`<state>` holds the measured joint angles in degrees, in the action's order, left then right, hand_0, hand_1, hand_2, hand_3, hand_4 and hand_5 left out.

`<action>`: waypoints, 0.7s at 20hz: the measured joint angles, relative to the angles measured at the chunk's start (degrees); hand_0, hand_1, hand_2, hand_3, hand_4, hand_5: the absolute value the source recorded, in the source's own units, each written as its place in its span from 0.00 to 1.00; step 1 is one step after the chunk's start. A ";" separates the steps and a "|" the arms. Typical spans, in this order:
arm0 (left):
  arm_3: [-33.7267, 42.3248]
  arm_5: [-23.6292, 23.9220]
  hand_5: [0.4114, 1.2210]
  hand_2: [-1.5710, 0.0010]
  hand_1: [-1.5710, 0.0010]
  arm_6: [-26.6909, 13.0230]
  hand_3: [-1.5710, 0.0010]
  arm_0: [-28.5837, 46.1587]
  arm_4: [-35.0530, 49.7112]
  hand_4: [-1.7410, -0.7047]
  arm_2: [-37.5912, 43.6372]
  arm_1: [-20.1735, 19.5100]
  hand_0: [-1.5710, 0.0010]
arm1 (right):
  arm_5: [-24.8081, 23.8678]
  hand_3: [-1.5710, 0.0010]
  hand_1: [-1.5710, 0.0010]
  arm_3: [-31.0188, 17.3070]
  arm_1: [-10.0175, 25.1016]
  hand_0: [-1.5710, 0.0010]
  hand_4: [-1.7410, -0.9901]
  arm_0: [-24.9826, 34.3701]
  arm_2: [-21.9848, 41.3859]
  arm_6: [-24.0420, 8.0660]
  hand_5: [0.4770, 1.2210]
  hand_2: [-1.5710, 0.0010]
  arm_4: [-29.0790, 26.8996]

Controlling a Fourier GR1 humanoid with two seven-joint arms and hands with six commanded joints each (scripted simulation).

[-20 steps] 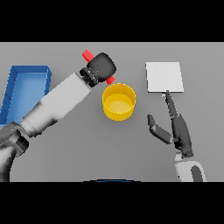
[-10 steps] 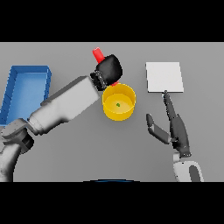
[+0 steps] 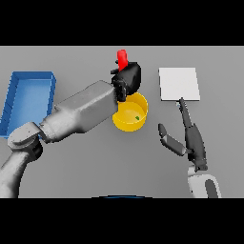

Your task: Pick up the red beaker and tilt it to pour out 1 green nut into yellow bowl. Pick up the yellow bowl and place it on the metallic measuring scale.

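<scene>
Your left robot hand [image 3: 127, 78] has swung the red plastic beaker [image 3: 121, 58] right, over the round yellow bowl [image 3: 130, 112]. Fingers clamp it for pouring; one green nut [image 3: 137, 117] sits inside.

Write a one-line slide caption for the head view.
Left robot hand holds the red beaker above the yellow bowl, a green nut inside.

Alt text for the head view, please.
The left hand grips the red beaker above the yellow bowl, which holds a green nut. The right hand waits open below the metallic scale.
</scene>
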<state>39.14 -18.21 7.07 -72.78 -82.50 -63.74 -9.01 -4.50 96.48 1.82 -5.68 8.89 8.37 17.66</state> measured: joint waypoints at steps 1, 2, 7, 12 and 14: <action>-1.00 -0.42 1.00 0.00 0.00 0.67 0.00 -0.80 -0.47 0.01 -0.48 0.48 0.00 | 0.17 1.00 1.00 -0.19 -0.43 1.00 0.92 -0.46 0.23 0.82 0.27 1.00 -0.32; -1.74 -0.57 1.00 0.00 0.00 0.68 0.00 -1.21 -0.62 0.01 -0.49 1.17 0.00 | 0.08 1.00 1.00 0.22 -0.22 1.00 0.93 -0.27 0.31 0.78 0.28 1.00 0.03; -5.27 2.67 1.00 0.00 0.00 2.61 0.00 -6.59 0.44 0.02 2.87 0.28 0.00 | 0.37 1.00 1.00 0.41 -0.34 1.00 0.95 0.13 0.37 0.35 0.28 1.00 -0.30; -9.22 2.40 1.00 0.00 0.00 2.36 0.28 -12.95 4.66 0.01 10.67 -3.24 0.00 | -0.55 1.00 1.00 0.08 -0.13 1.00 0.96 0.49 0.39 -0.28 0.27 1.00 0.98; -13.28 4.57 1.00 0.00 0.00 3.55 0.18 -15.40 8.30 0.01 16.01 -5.02 0.00 | -0.09 1.00 1.00 -0.22 -0.10 1.00 0.99 0.60 0.27 -0.39 0.28 1.00 0.32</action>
<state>25.86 -13.64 10.63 -88.18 -74.19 -47.73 -14.03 -4.59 96.26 1.71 -5.08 9.16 7.98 17.99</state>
